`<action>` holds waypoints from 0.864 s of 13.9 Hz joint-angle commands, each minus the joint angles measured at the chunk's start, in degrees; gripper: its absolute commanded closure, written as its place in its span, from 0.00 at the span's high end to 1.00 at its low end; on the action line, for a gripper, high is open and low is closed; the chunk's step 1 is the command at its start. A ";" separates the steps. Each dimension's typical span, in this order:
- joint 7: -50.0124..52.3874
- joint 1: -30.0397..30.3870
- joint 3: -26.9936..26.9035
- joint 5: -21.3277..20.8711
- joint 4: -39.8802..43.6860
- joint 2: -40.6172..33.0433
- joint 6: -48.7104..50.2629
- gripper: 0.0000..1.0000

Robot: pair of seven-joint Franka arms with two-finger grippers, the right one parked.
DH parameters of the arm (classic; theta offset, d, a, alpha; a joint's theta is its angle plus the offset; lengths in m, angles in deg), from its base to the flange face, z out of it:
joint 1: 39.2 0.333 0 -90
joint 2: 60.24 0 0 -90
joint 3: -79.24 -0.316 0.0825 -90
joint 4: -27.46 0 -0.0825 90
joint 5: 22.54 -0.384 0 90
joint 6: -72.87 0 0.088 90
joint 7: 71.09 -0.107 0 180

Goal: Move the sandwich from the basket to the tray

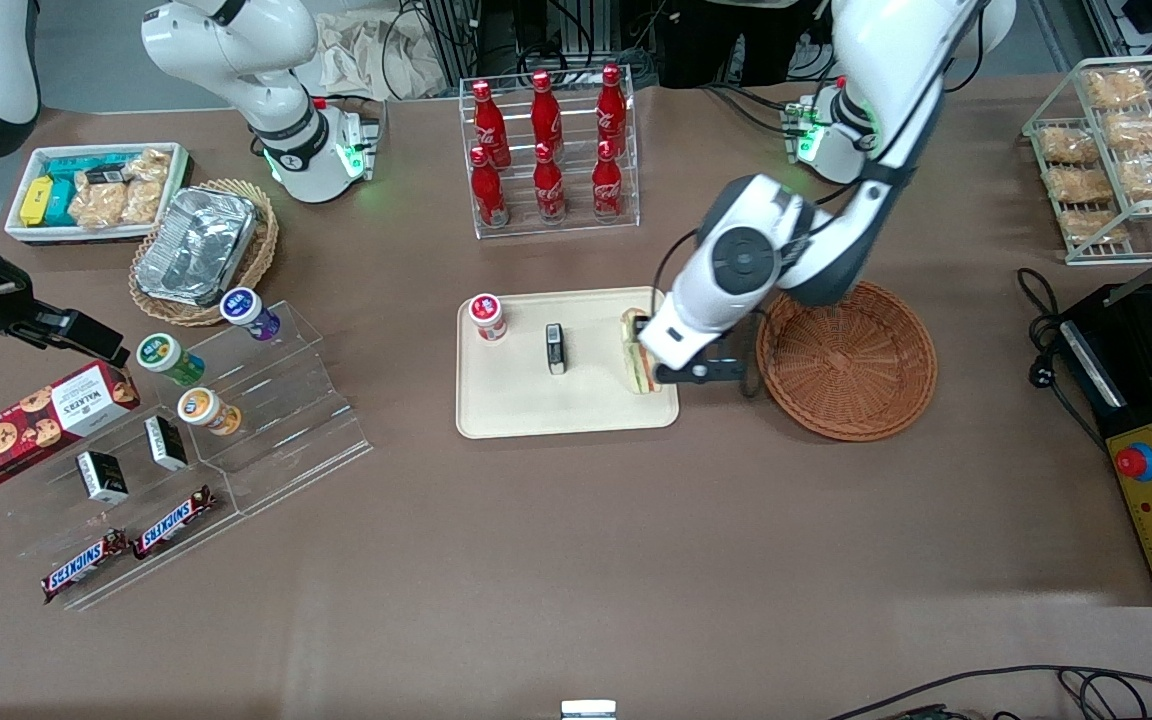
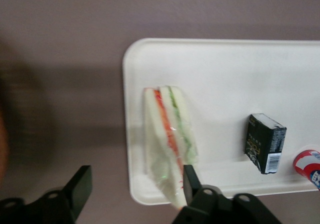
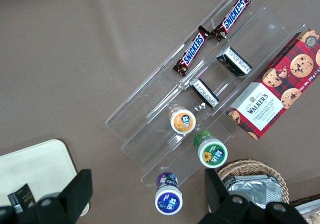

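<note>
lying on its side on the tray (image 1: pixel 576 415), at the tray end nearest the basket (image 1: pixel 848 360): the sandwich (image 1: pixel 640 365), its red, orange and green filling layers showing along the edge in the left wrist view. hovering well above that end of the tray: the tool (image 2: pixel 137 186), spread wide, one finger (image 2: pixel 190 182) in line with the sandwich's narrow tip, the other finger (image 2: pixel 80 185) out over the brown counter (image 1: pixel 576 560), well clear of the bread. gripping nothing; sandwich resting on the tray's surface below and slightly ahead of the fingers. sitting just beside the tray on the working arm's side: the round reddish-brown basket, partly covered from above by the arm. sharing the tray with the sandwich: a small dark box (image 1: pixel 556 348) near the middle and a red-and-white cup (image 1: pixel 487 316) toward the parked arm's end. standing farther from the front camera than the tray: a clear rack of red bottles (image 1: pixel 548 150).
</note>
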 commanded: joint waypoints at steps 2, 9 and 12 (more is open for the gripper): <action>-0.47 4.66 -0.80 -1.47 -1.09 -11.64 10.54 1.00; -10.93 18.89 -0.71 -7.90 0.40 -29.04 27.43 1.00; -11.37 23.73 -1.06 -8.77 1.01 -33.19 30.77 1.00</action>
